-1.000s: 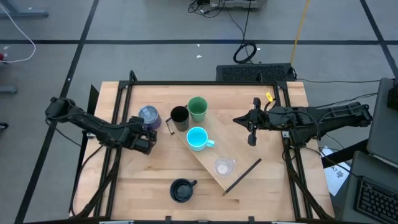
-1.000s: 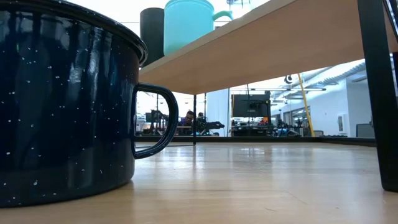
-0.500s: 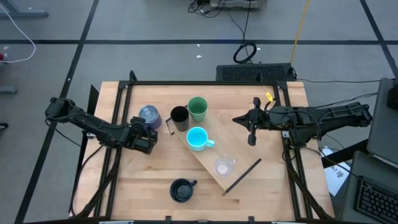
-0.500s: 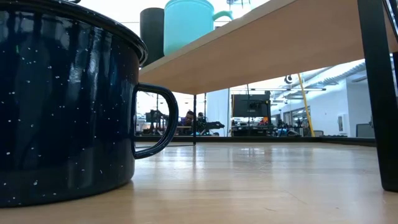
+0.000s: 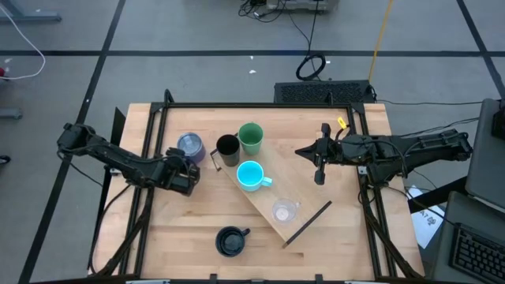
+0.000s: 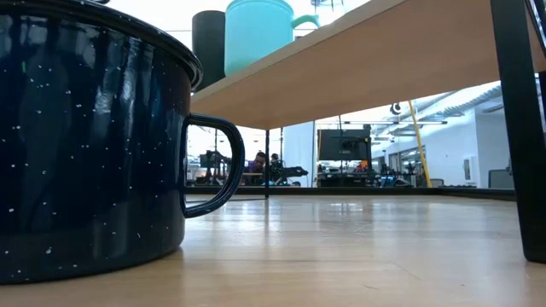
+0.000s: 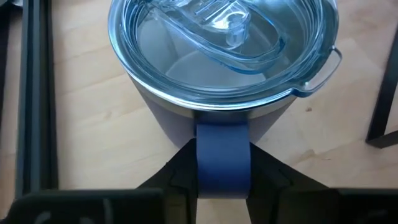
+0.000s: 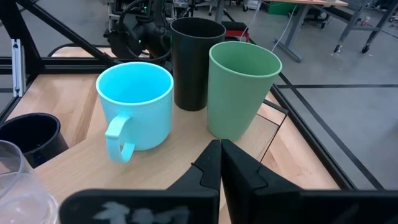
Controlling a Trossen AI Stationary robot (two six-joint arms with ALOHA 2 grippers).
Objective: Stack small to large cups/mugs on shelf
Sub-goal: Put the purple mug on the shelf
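Note:
A bluish-purple tumbler (image 5: 189, 145) with a clear lid stands on the table left of the shelf (image 5: 304, 207), a light plank lying slantwise. My left gripper (image 5: 188, 164) is at its near side, shut on its blue handle. The black cup (image 5: 227, 147) and green cup (image 5: 251, 136) stand at the shelf's far-left end, then the cyan mug (image 5: 250, 175) and clear glass cup (image 5: 284, 211). A navy mug (image 5: 230, 241) rests on the table near the front edge. My right gripper (image 5: 319, 175) hangs shut over the table's right side, touching nothing. My left gripper pinches the tumbler's blue handle strip (image 7: 222, 143) between its two fingers (image 7: 177, 171), one on each side of it. The fingers slant down at it from the table's left-near side. The tumbler stands upright with its base on the table.
Dark metal frame rails (image 5: 146, 205) run along the table's left, right and far edges. The shelf's dark end bracket (image 5: 308, 223) sticks out at its near-right end. Bare tabletop (image 5: 189, 221) lies between the tumbler and the navy mug.
My left gripper's fingers have drawn together at the tumbler's near side, the hand staying in place. The tumbler stands where it was.

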